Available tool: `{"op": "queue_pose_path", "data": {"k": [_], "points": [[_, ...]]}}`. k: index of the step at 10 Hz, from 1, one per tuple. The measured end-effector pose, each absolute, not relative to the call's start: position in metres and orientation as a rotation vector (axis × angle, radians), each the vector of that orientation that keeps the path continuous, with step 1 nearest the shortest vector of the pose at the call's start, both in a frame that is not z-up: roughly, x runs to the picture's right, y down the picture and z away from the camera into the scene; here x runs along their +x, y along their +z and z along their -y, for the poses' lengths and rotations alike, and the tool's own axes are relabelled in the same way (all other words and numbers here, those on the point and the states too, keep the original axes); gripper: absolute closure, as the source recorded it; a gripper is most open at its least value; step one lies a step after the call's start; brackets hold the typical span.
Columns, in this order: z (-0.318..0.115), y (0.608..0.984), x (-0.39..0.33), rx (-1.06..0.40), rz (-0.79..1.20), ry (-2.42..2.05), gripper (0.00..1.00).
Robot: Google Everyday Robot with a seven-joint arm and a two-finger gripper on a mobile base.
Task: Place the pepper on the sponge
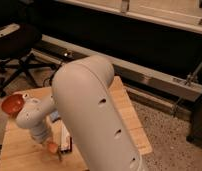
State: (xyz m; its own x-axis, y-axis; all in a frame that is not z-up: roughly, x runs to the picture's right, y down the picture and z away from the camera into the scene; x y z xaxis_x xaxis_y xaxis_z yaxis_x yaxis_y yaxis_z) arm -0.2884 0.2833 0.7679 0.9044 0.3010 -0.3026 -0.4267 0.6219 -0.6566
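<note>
The arm reaches down over the near-left part of the table [125, 114], and the gripper [56, 150] sits low at the wood, right at the pepper [51, 146]. Only an orange end of it shows beside the tool. That low, close pose suits a pick off the surface, and the gripper is part open, but whether it is clamped on the pepper cannot be told, because the wrist covers it. Just right of it lies the bar [67, 142], white and dark and flat on the wood. A pale-blue sliver farther back, between wrist and big arm link, looks like the sponge [55, 116], mostly hidden. The pepper appears to lie nearer than it, not on it. The bowl [13, 104] stands at the far-left edge. The table is light wood on a speckled floor [166, 131], with an office chair [16, 46] far left and a metal rail [144, 76] along the dark wall.
</note>
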Motion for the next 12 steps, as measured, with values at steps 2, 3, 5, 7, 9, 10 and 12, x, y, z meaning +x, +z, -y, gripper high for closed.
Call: {"op": "queue_pose_path", "data": {"k": [2,3,5,7,9,10,12], "points": [[-0.285,0.769,-0.294,-0.808,-0.163,0.4,0.66],[-0.285,0.769,-0.296,-0.81,-0.162,0.394,0.66],[-0.281,0.77,-0.3,-0.811,-0.158,0.382,0.66],[-0.272,0.769,-0.302,-0.8,-0.153,0.373,0.66],[-0.262,0.769,-0.302,-0.792,-0.15,0.368,0.66],[-0.259,0.769,-0.302,-0.79,-0.148,0.362,0.66],[-0.243,0.77,-0.299,-0.778,-0.139,0.348,0.66]]}}
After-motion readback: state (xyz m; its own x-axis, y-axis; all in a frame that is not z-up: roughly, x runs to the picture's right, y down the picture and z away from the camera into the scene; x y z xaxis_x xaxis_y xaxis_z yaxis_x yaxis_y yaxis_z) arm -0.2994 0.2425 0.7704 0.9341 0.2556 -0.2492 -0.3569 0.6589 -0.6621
